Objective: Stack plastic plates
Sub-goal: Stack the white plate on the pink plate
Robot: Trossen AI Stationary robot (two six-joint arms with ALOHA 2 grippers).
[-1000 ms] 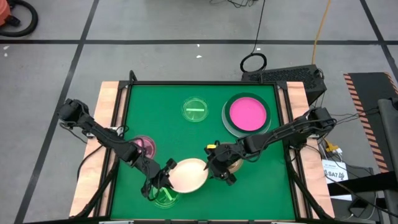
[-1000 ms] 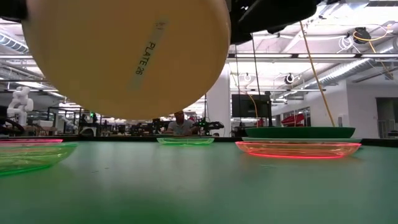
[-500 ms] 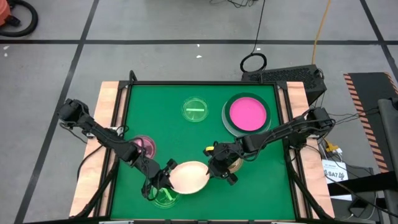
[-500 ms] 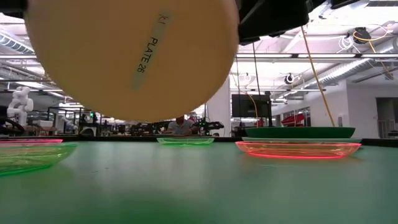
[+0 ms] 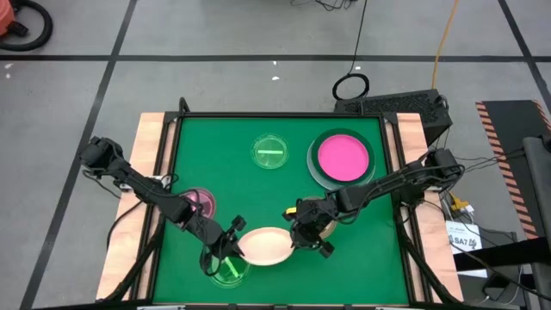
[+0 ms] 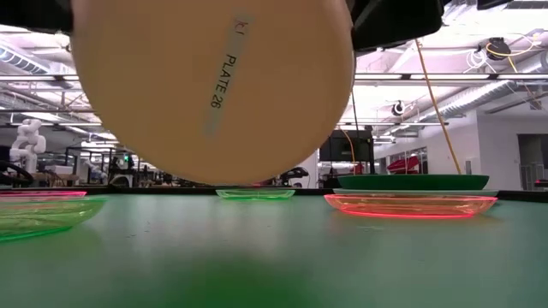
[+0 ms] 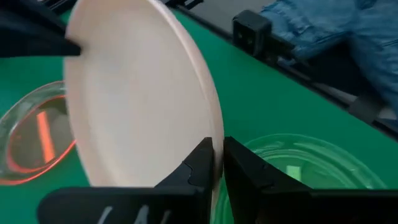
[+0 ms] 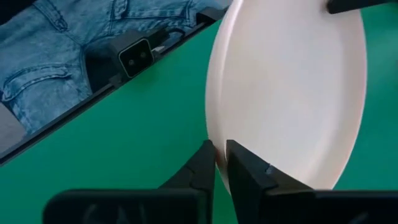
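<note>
A cream plate (image 5: 265, 245) hangs tilted above the table's near middle, its labelled underside (image 6: 214, 85) turned toward the near edge. My left gripper (image 5: 234, 245) is shut on its left rim and my right gripper (image 5: 297, 237) on its right rim. A translucent green dish (image 5: 228, 271) lies flat on the mat below the left gripper. An amber dish (image 6: 411, 205) lies under the right arm. A hot-pink plate (image 5: 344, 158) rests in a dark-green plate (image 5: 315, 172) at the far right. My left gripper pinches the cream plate's rim (image 7: 214, 134) between its two fingers, one finger on the plate's upper face and one on its underside. It comes from the table's left. The plate is lifted clear and tilted. My right gripper pinches the opposite rim (image 8: 214, 140) between its two fingers, one on each face of the plate. It comes from the table's right. The plate hangs clear of the mat between the two grippers.
A translucent pink dish (image 5: 200, 202) lies near the mat's left edge and another green dish (image 5: 269, 152) at the far middle. The green mat (image 5: 370, 258) has wooden rails at both sides. A person in jeans (image 8: 43, 43) stands at the near edge.
The cream plate has tipped steeper, looking narrower from above, and has shifted a little toward the table's right. My right gripper has closed in on the plate's right rim. My left gripper has kept its hold and followed the plate.
</note>
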